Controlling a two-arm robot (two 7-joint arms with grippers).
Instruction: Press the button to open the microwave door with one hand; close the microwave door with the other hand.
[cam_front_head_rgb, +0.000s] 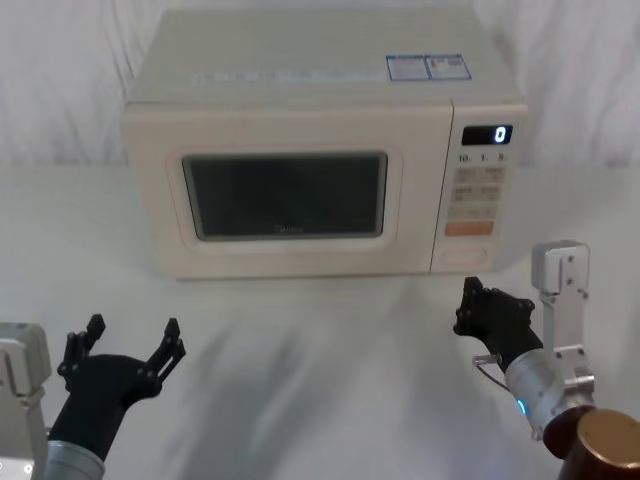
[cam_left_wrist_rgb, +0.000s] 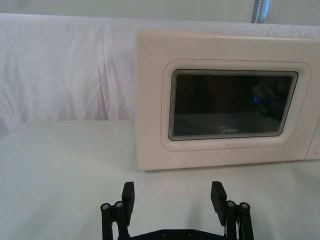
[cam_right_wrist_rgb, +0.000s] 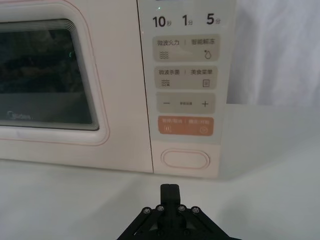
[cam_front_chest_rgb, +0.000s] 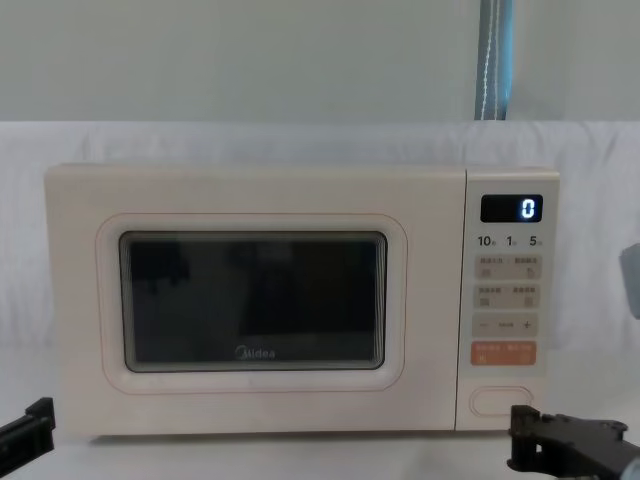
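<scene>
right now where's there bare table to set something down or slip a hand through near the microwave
Bare cloth lies in front of the microwave door, between the open left gripper and the shut right gripper. More bare table runs along the microwave's left side. It is tight at the button, where the right gripper sits just in front.

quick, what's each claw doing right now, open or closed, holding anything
Left claw: open, empty, low in front of the door.
Right claw: shut, empty, just short of the button.
</scene>
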